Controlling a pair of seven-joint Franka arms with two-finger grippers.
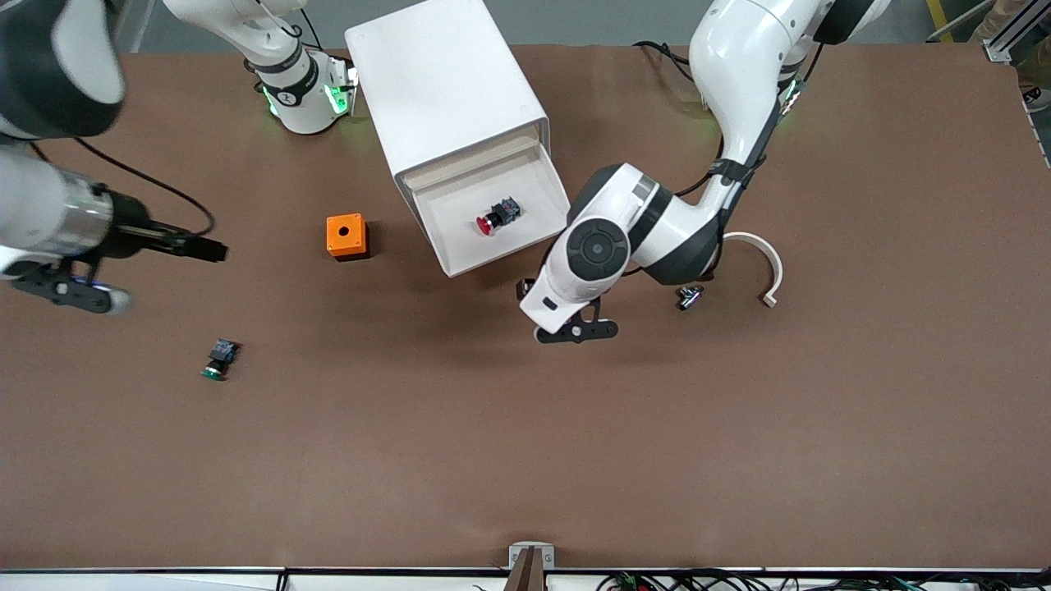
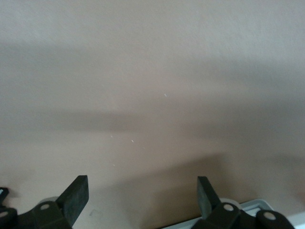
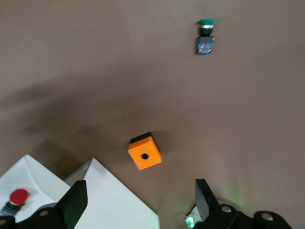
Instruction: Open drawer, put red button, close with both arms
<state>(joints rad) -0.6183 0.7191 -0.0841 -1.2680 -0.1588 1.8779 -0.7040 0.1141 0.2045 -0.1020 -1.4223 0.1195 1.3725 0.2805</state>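
The white cabinet (image 1: 447, 90) stands at the robots' side of the table with its lowest drawer (image 1: 461, 264) pulled out. The red button (image 1: 496, 217) lies on its side in the drawer. It also shows in the right wrist view (image 3: 18, 196), in the drawer (image 3: 33, 174). My left gripper (image 1: 525, 289) is up in the air beside the drawer's front corner, over bare table, open and empty (image 2: 142, 195). My right gripper (image 1: 204, 248) is up in the air toward the right arm's end, open and empty (image 3: 138, 200).
An orange box with a hole (image 1: 346, 235) stands beside the drawer toward the right arm's end. A green-capped button (image 1: 218, 360) lies nearer the front camera. A white curved strip (image 1: 768, 263) and a small dark part (image 1: 689, 296) lie by the left arm.
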